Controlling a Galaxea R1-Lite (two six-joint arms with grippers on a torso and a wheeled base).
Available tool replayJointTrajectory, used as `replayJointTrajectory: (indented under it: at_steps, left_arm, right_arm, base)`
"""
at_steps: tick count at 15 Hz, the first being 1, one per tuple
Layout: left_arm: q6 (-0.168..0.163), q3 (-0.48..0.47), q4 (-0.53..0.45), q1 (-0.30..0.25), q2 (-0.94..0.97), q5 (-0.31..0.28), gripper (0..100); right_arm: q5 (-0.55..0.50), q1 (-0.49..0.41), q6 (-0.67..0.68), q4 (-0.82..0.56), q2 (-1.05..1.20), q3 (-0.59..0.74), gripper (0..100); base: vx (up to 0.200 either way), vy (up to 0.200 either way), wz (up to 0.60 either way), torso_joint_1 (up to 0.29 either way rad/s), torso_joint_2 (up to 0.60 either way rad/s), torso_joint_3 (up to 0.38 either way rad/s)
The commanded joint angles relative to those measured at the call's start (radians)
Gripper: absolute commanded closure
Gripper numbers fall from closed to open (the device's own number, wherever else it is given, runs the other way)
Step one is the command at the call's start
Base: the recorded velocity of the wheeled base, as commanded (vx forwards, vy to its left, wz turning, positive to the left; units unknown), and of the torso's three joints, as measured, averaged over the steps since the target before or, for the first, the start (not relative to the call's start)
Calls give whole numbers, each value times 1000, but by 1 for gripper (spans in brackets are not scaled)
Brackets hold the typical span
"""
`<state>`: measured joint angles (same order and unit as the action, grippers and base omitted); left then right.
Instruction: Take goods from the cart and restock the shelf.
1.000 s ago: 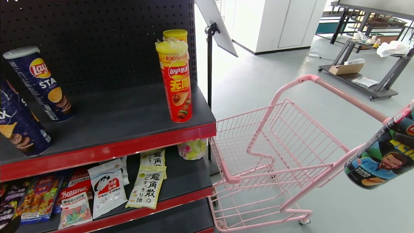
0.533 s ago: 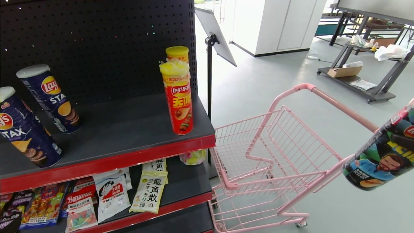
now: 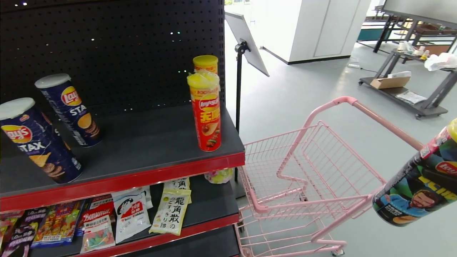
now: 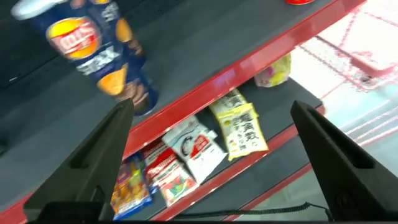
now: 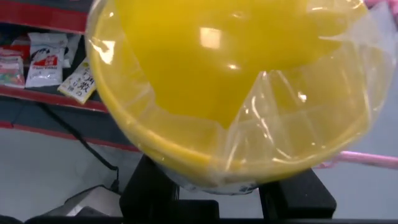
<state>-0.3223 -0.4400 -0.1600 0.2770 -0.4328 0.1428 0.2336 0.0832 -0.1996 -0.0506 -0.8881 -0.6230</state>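
Observation:
A multicoloured chip can (image 3: 417, 182) hangs tilted at the far right of the head view, beside the pink cart's handle (image 3: 378, 119). My right gripper (image 5: 230, 196) is shut on it, and the can's yellow lid (image 5: 230, 74) faces the wrist camera. The dark upper shelf (image 3: 142, 142) carries two blue cans (image 3: 37, 142) on its left. A red can (image 3: 207, 110) stands near its right end, with another (image 3: 205, 63) behind it. My left gripper (image 4: 211, 155) is open in front of the shelf's red edge (image 4: 249, 62), near a blue can (image 4: 102, 53).
Snack bags (image 3: 132, 210) lie on the lower shelf. A stand with a tilted board (image 3: 246, 43) is between shelf and cart. A black rack (image 3: 410, 96) with boxes stands far right. Bare room lies between the blue and red cans.
The head camera has turned, so shelf and cart sit further right and lower in the picture. The held can keeps almost the same place at the right edge.

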Motion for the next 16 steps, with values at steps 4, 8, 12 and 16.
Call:
replayJointTrajectory:
  at_steps: [4,8,12,16]
  left_arm:
    - [0,1,-1,1,3,1,0]
    - [0,9,-3,1,11,3,0]
    - [2,14,-3,1,20,3,0]
    - [2,12,-1,1,20,3,0]
  right_arm:
    - [1,3,-1,-3,17,40,100]
    - [16,3,6,17,34,88,100]
    - [79,4,2,38,70,123,100]
    - [112,15,2,58,95,140,100]
  base:
    - [0,0,600,11,0,-2]
    - [0,50,0,1,2,1]
    - [0,200,0,2,-1,0]
    - [0,200,0,0,4,0]
